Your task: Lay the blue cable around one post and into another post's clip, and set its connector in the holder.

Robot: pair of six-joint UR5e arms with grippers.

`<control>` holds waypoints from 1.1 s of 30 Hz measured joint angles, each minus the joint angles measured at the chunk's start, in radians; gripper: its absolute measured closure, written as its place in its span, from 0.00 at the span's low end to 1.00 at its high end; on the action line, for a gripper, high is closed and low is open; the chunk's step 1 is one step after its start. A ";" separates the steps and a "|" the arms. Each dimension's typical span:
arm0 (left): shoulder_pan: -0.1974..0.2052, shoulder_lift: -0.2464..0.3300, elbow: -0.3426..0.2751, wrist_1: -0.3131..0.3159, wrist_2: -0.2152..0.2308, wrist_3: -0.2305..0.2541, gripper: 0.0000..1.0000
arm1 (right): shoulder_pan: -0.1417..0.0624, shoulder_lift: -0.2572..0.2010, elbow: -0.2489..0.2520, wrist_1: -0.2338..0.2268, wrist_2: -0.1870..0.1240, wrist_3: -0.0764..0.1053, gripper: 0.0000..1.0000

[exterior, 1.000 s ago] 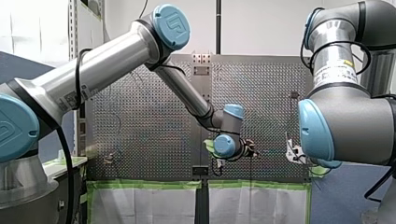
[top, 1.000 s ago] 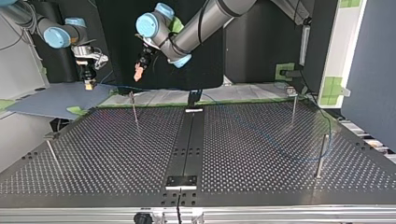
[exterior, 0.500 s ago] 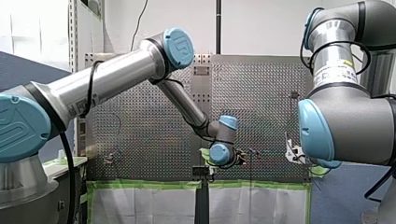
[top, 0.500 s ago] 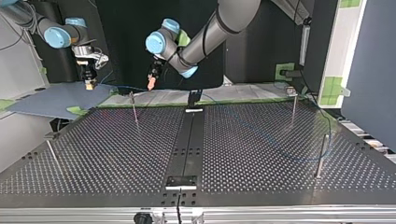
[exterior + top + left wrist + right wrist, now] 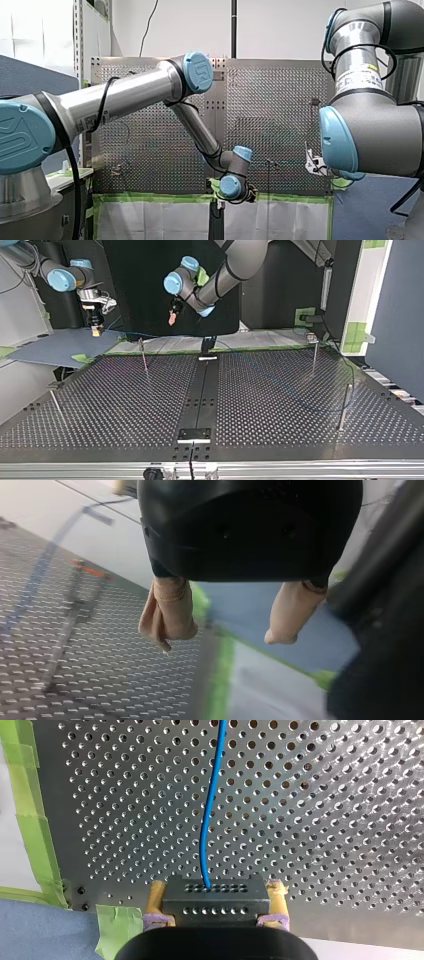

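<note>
My right gripper point(image 5: 216, 890) is shut on a black connector point(image 5: 215, 906), its yellow pads pressing both ends. The blue cable point(image 5: 209, 815) runs straight ahead from the connector over the perforated plate. In the top view my right gripper point(image 5: 95, 328) hangs off the table's far left corner with the connector. From there the cable point(image 5: 353, 382) trails faintly across the plate to a post point(image 5: 344, 407) at that view's right. My left gripper point(image 5: 227, 630) is open, beige pads apart with nothing between them. It hovers above the far edge point(image 5: 172, 319), near a thin post point(image 5: 144, 357).
Two more thin posts point(image 5: 314, 356) point(image 5: 55, 405) stand on the perforated table point(image 5: 125, 405). A dark centre strip carries a small black block point(image 5: 195, 434) near the front edge. Green tape point(image 5: 30, 810) lines the table's far edge, with a blue sheet point(image 5: 60, 347) beyond it.
My left arm has swung toward the top view's right and sunk lower in the front view, gripper still open. My right arm and the connector have not moved.
</note>
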 joint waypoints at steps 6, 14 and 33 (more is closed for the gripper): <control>-0.020 -0.035 0.000 -0.032 -0.005 0.045 0.00 | 0.000 0.000 0.000 -0.002 0.000 0.005 1.00; -0.035 0.018 0.003 -0.038 -0.047 0.093 0.00 | 0.000 0.000 0.000 -0.006 -0.001 0.009 1.00; -0.042 0.069 0.054 -0.056 -0.091 0.104 0.00 | 0.000 0.001 0.000 -0.013 -0.005 0.016 1.00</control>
